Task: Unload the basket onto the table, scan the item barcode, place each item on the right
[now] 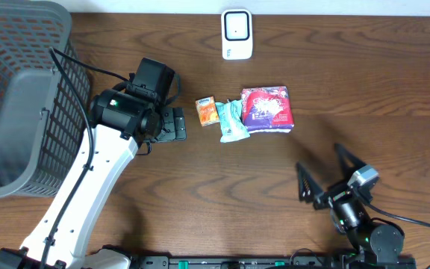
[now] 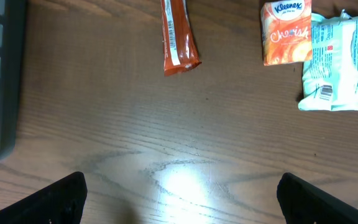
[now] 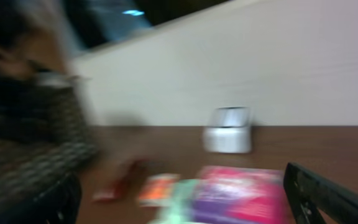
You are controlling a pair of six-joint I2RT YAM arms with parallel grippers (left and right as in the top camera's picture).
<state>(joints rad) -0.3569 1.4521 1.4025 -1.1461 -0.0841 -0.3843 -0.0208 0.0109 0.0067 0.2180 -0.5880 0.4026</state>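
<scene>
On the bench [image 1: 222, 194], mid-way back, lie the items: a red bar [image 2: 178, 37], an orange Kleenex pack [image 1: 206, 110], a pale green pouch [image 1: 233, 121] and a pink packet [image 1: 268, 109], the white scanner [image 1: 237, 33] beyond them. The left pincer [image 1: 172, 123] hovers open and empty by the bar; the right pincer [image 1: 325, 173] is moving, open, nearer. Probably the approach step: next, lower onto one item.

Kleenex pack [image 1: 206, 110], teal pouch [image 1: 232, 122], pink pack [image 1: 268, 109] side by side; white scanner [image 1: 237, 33] beyond
</scene>
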